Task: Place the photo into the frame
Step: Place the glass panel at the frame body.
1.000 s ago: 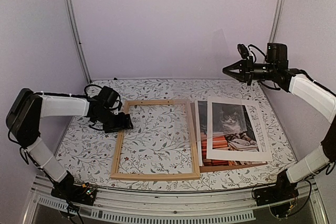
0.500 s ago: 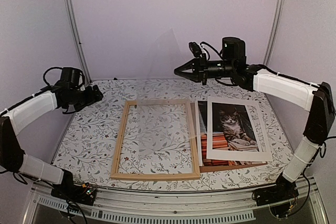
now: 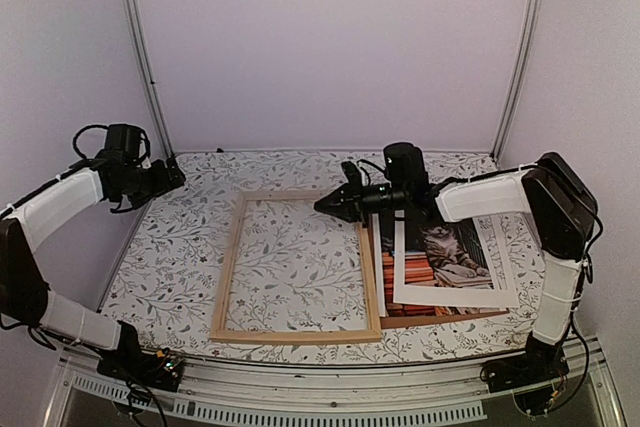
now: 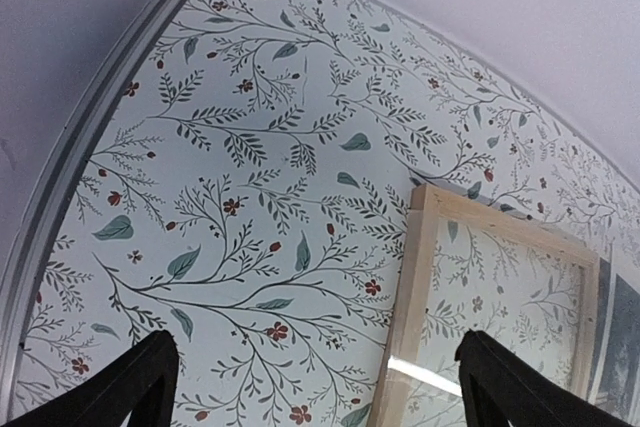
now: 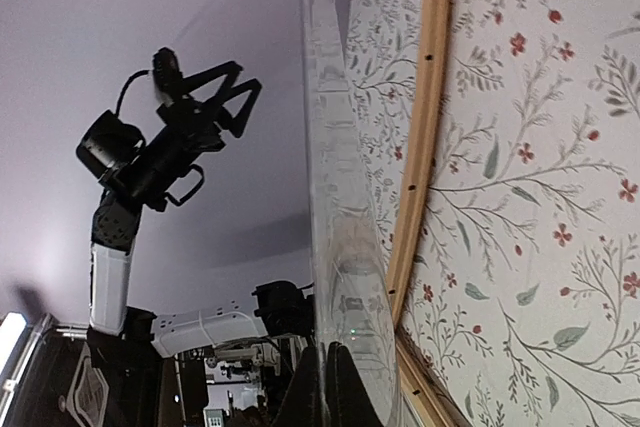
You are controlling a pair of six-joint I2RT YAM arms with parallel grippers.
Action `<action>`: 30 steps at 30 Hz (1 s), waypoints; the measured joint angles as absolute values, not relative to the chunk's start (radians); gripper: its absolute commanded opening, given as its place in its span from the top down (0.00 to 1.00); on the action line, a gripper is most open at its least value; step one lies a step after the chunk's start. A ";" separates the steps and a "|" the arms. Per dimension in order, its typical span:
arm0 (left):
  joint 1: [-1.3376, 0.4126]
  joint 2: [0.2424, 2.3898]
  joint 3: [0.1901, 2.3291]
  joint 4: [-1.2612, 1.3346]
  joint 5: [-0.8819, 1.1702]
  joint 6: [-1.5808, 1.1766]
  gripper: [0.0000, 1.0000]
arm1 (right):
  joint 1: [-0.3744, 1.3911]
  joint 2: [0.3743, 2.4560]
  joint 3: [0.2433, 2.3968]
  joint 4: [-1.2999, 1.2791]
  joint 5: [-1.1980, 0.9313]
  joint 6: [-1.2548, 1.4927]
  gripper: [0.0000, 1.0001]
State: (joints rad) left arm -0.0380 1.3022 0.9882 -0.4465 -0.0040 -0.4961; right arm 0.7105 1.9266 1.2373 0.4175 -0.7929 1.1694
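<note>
**Clear sheet pinched above the frame, photo lying to its right**

The frame lies flat on the flower-patterned worktop, a little left of centre and running towards the near edge. The photo lies flat just beside the frame's right rail, towards the worktop's right edge. A white mat covers most of it, and a brown board shows beneath at the near side. The right gripper hangs over the frame's far right corner, its jaws pressed together on the edge of a clear sheet. The left gripper hovers above the worktop's far left corner, jaws spread wide and holding nothing.
</note>
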 measured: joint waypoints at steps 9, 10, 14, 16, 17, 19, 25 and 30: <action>-0.038 1.314 0.988 -0.445 0.015 -0.477 0.00 | 0.710 1.971 1.027 0.454 -0.665 1.243 1.00; -0.038 1.314 0.988 -0.444 0.017 -0.475 0.00 | 0.710 1.971 1.018 0.464 -0.656 1.246 1.00; -0.038 1.314 0.981 -0.435 0.032 -0.470 0.00 | 0.710 1.971 1.007 0.472 -0.633 1.246 1.00; -0.038 1.315 0.978 -0.429 0.042 -0.467 0.00 | 0.710 1.971 1.003 0.472 -0.620 1.243 1.00; -0.038 1.315 0.975 -0.426 0.047 -0.466 0.01 | 0.710 1.971 1.000 0.473 -0.614 1.242 1.00; -0.038 1.316 0.970 -0.420 0.060 -0.464 0.00 | 0.710 1.971 0.995 0.472 -0.603 1.239 1.00; -0.038 1.328 0.963 -0.402 0.100 -0.464 0.00 | 0.710 1.971 0.984 0.472 -0.585 1.232 1.00; -0.038 1.330 0.956 -0.400 0.121 -0.464 0.00 | 0.707 1.971 0.984 0.472 -0.581 1.222 1.00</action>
